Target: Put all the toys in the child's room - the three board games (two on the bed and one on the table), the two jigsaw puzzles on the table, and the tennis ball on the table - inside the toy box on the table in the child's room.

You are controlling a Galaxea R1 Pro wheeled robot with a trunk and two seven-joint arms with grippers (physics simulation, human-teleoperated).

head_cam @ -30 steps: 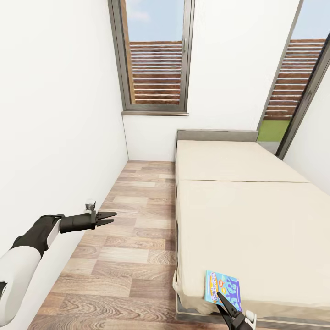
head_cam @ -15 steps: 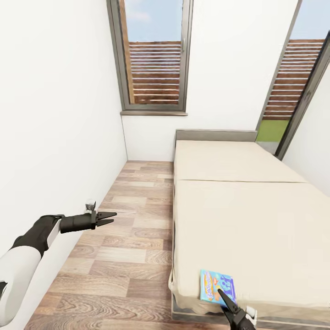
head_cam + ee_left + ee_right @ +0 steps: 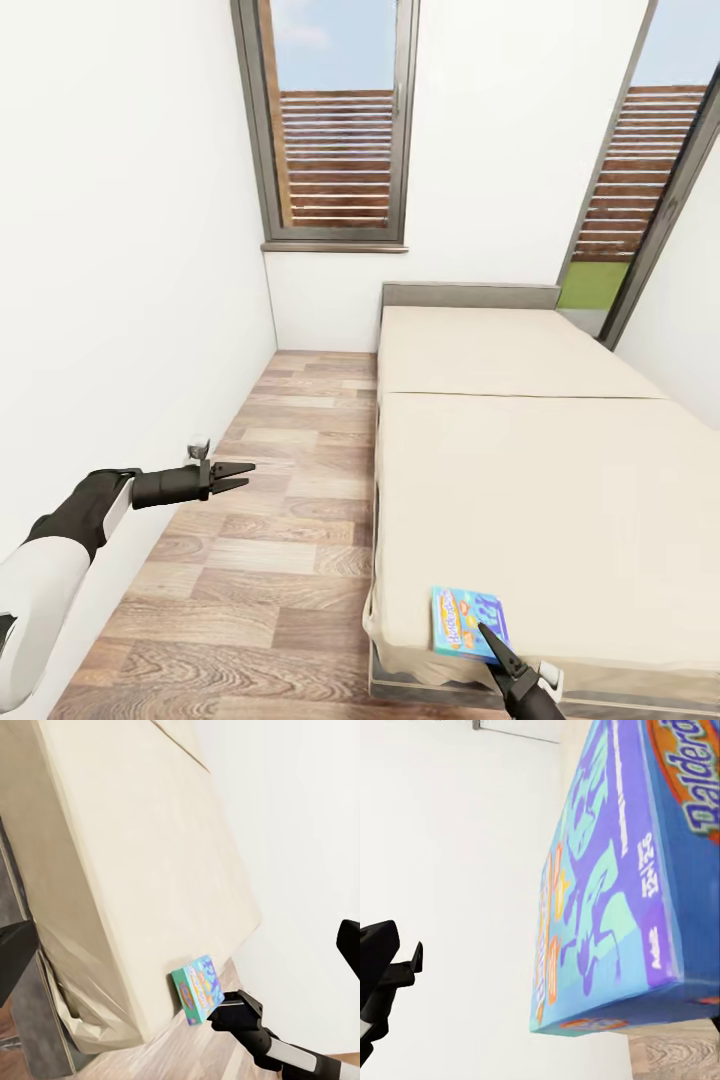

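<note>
A small teal-blue board game [image 3: 463, 620] lies flat on the cream bed [image 3: 540, 470], close to the mattress's near left corner. My right gripper [image 3: 488, 636] reaches up from below, its tips over the box's near edge. In the right wrist view the game [image 3: 615, 892] looms very close, and the fingers [image 3: 386, 960] stand wide apart, so the gripper is open. Out over the wood floor beside the bed my left gripper [image 3: 243, 474] hangs open and empty. The left wrist view looks across at the game [image 3: 196, 988] and the right gripper [image 3: 234, 1011].
A white wall [image 3: 120, 250] runs close along my left arm. A strip of wood-plank floor [image 3: 290, 540] lies between the wall and the bed. A window [image 3: 335, 120] faces me at the far end, and a tall glazed door [image 3: 645, 190] stands at the right.
The whole view has shifted a little, so the bed and game sit slightly further left. My right gripper's tips have crept further onto the game. The left arm has not moved.
</note>
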